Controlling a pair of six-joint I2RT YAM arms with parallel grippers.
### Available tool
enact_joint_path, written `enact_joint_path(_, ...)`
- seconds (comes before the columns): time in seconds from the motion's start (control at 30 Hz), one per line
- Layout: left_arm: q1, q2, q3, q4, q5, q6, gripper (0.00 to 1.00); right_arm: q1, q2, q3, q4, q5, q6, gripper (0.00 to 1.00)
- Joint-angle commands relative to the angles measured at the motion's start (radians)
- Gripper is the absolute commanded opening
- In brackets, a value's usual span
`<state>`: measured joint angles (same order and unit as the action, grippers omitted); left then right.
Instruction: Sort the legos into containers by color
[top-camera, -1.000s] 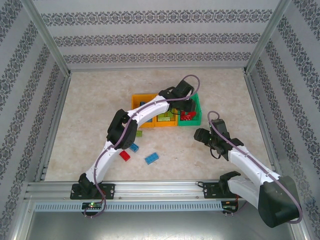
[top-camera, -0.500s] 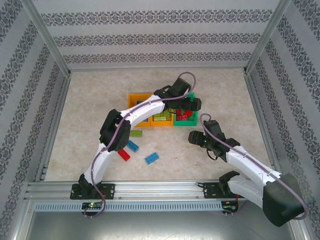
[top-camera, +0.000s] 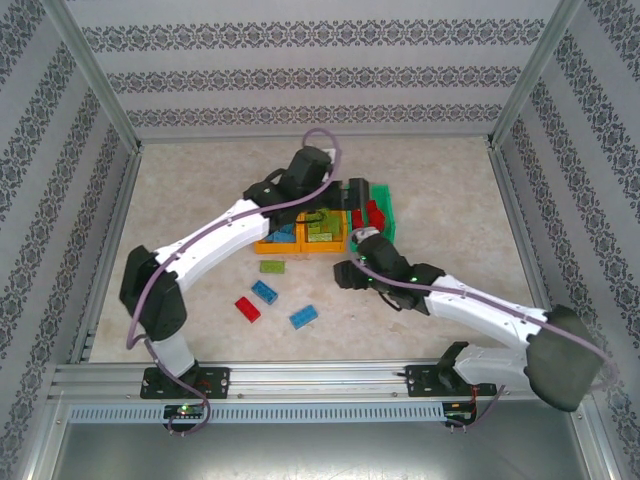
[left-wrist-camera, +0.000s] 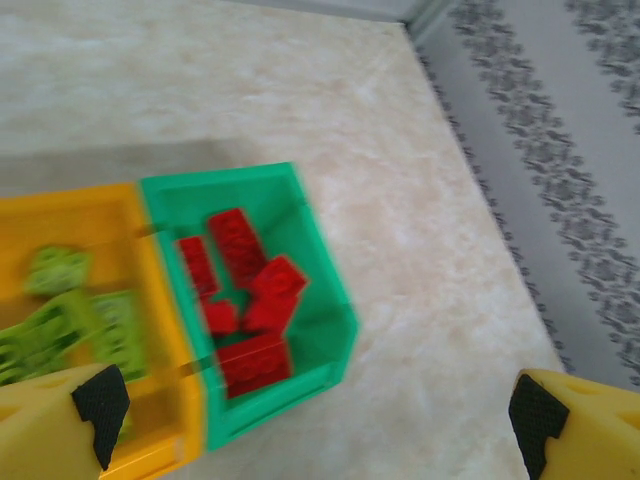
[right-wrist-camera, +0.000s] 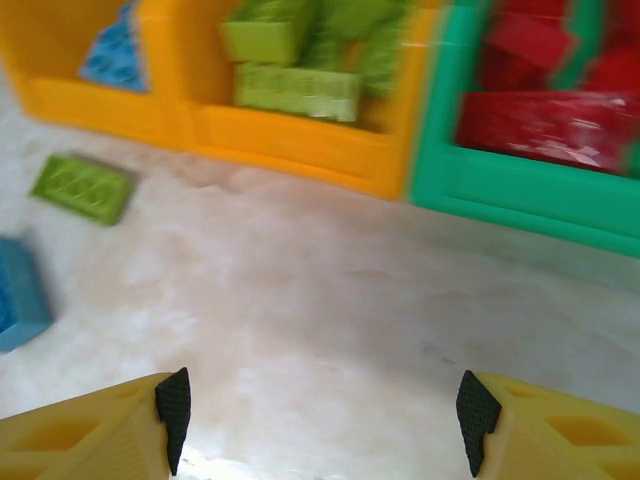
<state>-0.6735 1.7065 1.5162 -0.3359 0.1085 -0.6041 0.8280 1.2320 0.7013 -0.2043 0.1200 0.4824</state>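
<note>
Left gripper (left-wrist-camera: 310, 410) released, empty, above green bin (left-wrist-camera: 325, 300) of red legos (left-wrist-camera: 250, 300). Right gripper (right-wrist-camera: 320, 425) spread, empty, low over bench (right-wrist-camera: 350, 300). Orange bins at green's 9 o'clock: lime-brick bin (right-wrist-camera: 300, 155), then blue-brick bin (right-wrist-camera: 90, 100). Loose legos (top-camera: 271, 266) at their 7 o'clock.

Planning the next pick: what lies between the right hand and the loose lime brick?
Nothing: the right wrist view shows bare table between the right hand and lime brick.
</note>
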Motion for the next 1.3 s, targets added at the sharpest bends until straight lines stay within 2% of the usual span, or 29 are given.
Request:
enact_joint_path(0.0,0.103,-0.081,-0.159,0.035,-0.038,-0.023,0.99,0.109,0.124,0.113,0.035,0.051,-0.08,0.73)
enact_joint_path(0.2,0.299,-0.224,-0.388,0.016,-0.018,-0.033,0.99,0.3,0.439,0.382,-0.001,0.059,-0.132,0.73)
enact_joint_path(0.4,0.397,-0.346,-0.512,-0.036,-0.052,-0.008,0.99,0.372,0.643,0.547,-0.023,0.024,-0.133,0.73)
enact_joint_path(0.63,0.484,-0.445,-0.623,-0.058,-0.064,-0.021,0.99,0.402,0.736,0.621,-0.03,-0.041,-0.124,0.71)
enact_joint_path(0.87,0.531,-0.47,-0.685,-0.057,-0.044,-0.031,0.99,0.436,0.792,0.674,-0.058,-0.051,-0.124,0.71)
enact_joint_path(1.27,0.559,-0.481,-0.704,-0.052,-0.02,-0.028,0.99,0.444,0.89,0.771,-0.182,0.031,-0.157,0.7)
